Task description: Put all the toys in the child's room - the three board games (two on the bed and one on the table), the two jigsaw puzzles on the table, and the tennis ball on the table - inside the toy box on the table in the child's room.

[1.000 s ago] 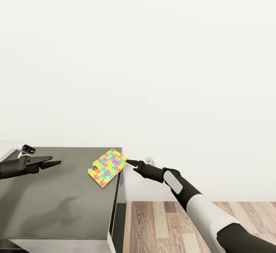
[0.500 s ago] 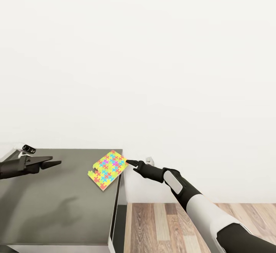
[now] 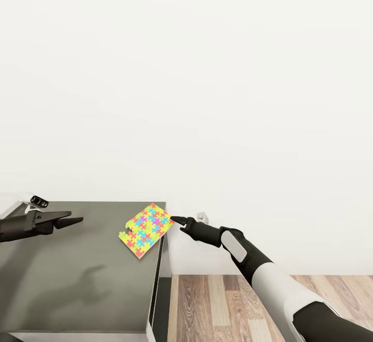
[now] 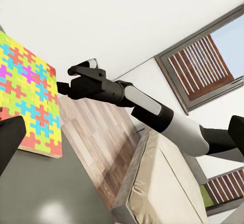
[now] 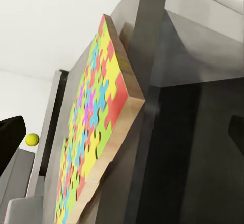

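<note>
White wall behind dark counter (image 3: pixel 77 269): your jigsaw puzzle (image 3: pixel 145 229) sits at the same spot on the counter's far right corner as a second ago, overhanging it, right claw (image 3: pixel 174 220) spread open just beside it, left claw (image 3: pixel 75 221) spread, ungrasped.

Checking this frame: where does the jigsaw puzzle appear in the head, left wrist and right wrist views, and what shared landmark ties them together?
Head view: the jigsaw puzzle lies at the table's far right corner, overhanging the edge.
Left wrist view: it fills the left side, seen face-on.
Right wrist view: it runs diagonally, seen edge-on from beside.
Shared landmark: the dark grey tabletop edge under the puzzle, with the right gripper just off it.
</note>
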Available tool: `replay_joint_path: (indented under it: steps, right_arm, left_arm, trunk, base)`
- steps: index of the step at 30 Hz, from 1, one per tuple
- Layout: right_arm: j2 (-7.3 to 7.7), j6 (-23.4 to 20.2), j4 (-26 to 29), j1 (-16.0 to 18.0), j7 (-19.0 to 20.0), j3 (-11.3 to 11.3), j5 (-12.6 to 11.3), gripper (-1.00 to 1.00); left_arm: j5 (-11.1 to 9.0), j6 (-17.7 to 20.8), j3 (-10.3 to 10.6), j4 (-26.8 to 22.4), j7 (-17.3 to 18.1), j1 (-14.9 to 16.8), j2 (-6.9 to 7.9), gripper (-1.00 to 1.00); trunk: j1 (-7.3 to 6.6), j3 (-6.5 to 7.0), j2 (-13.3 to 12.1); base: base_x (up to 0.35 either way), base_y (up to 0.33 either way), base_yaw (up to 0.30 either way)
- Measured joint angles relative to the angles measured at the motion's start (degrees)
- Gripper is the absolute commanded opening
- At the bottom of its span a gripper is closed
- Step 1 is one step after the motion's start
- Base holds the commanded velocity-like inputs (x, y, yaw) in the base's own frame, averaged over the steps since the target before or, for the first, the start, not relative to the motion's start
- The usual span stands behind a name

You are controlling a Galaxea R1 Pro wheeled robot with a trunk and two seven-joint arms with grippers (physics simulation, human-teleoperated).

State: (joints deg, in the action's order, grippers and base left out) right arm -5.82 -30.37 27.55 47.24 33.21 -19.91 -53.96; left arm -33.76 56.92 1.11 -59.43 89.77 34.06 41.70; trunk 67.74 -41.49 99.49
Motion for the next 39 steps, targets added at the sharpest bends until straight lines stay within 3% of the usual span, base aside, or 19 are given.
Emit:
replay_joint_path:
  steps: [39]
  right_arm:
    - [0.0,0.1,0.1,0.0,0.0,0.0,0.0,1.0]
  left_arm:
    - [0.0,0.0,0.0,0.0,0.0,0.0,0.0,1.0]
  trunk:
    - [0.0,-0.01,0.0]
  base:
    - [0.0,0.011,0.002]
